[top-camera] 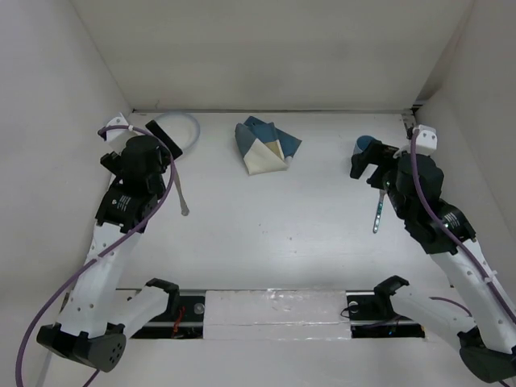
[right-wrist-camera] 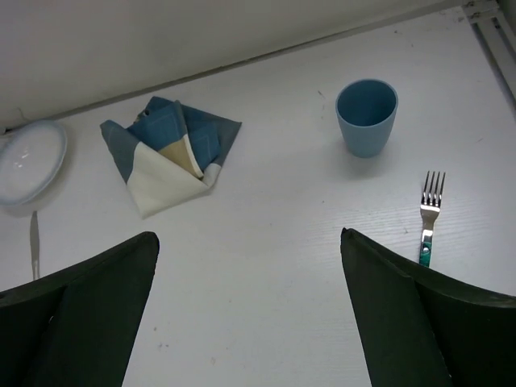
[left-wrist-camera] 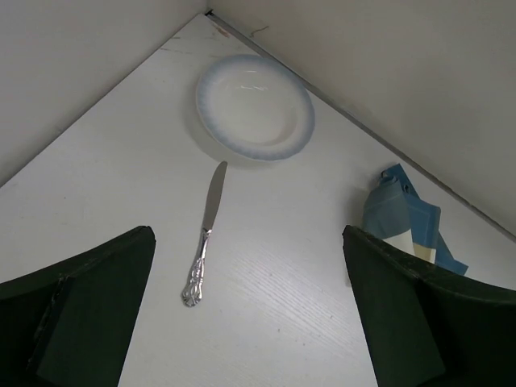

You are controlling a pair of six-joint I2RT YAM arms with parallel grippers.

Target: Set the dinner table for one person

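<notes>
Your left tool [left-wrist-camera: 250, 322] gaped wide, empty, above the tabletop [left-wrist-camera: 282, 270]; knife [left-wrist-camera: 206, 230] left of the placemat [left-wrist-camera: 397, 214]. Your right tool [right-wrist-camera: 250, 314] gaped wide, empty; fork [right-wrist-camera: 430, 211], cup [right-wrist-camera: 367, 113] right of the placemat.

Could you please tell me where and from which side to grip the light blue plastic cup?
Probably its upper wall, one finger inside and one outside the rim, coming from straight above: the light blue plastic cup stands upright, mouth open, handleless, with the silver fork lying apart.
</notes>
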